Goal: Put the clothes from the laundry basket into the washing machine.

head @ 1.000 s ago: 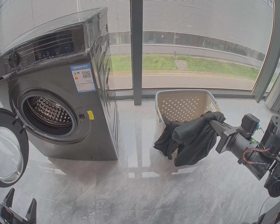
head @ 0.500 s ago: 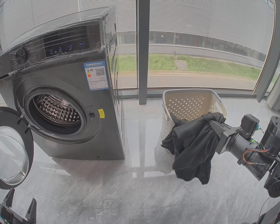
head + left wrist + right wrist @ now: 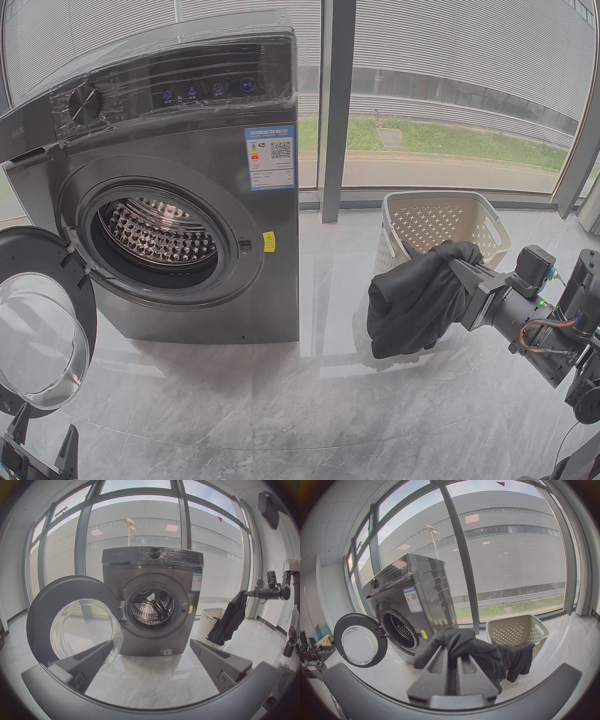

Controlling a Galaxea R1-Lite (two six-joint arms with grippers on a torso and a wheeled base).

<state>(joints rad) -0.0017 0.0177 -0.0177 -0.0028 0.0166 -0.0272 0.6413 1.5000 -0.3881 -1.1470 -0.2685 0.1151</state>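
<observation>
A dark grey garment [image 3: 415,297] [image 3: 229,620] [image 3: 470,648] hangs in the air in front of the cream laundry basket [image 3: 447,215] [image 3: 518,628], with my right gripper [image 3: 459,265] [image 3: 452,653] shut on its top fold. Part of the cloth still drapes over the basket's near rim. The grey washing machine [image 3: 187,206] [image 3: 153,602] stands at the left, its round door [image 3: 40,325] [image 3: 76,617] swung wide open and the steel drum [image 3: 159,234] showing. My left gripper [image 3: 44,434] [image 3: 151,650] sits low at the front left, open and holding nothing.
Glossy grey floor tiles [image 3: 300,400] stretch between machine and basket. A dark window pillar [image 3: 334,106] rises behind them, with floor-to-ceiling glass all along the back. The open door juts out toward the left arm.
The whole head view has swung, so machine and basket appear further right. The garment has been drawn further out of the basket and hangs more bunched from the right gripper.
</observation>
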